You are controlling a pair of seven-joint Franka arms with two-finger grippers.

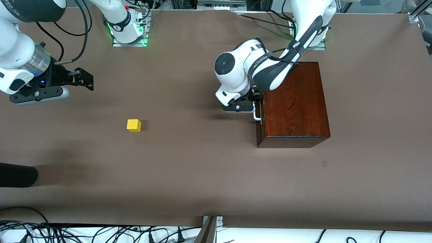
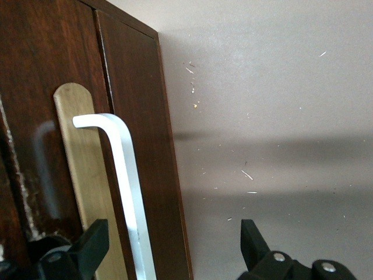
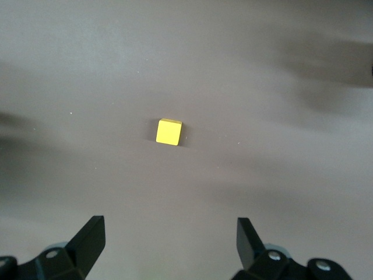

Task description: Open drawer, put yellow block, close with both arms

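Drawer [image 1: 259, 130] shut flush in dark mahogany box [image 1: 293, 101] at left arm's end of table, white bar handle [image 2: 129, 186] on front; yellow block [image 1: 134, 125], small cube, alone on brown table [image 1: 202, 175] toward right arm's end, well apart from box. Left arm bent down in front of drawer, left gripper [image 2: 169, 251] wide, fingers straddling handle, not clamped. Right arm raised at its own end, right gripper [image 3: 169, 245] fully spread, empty, hovering over table near block.
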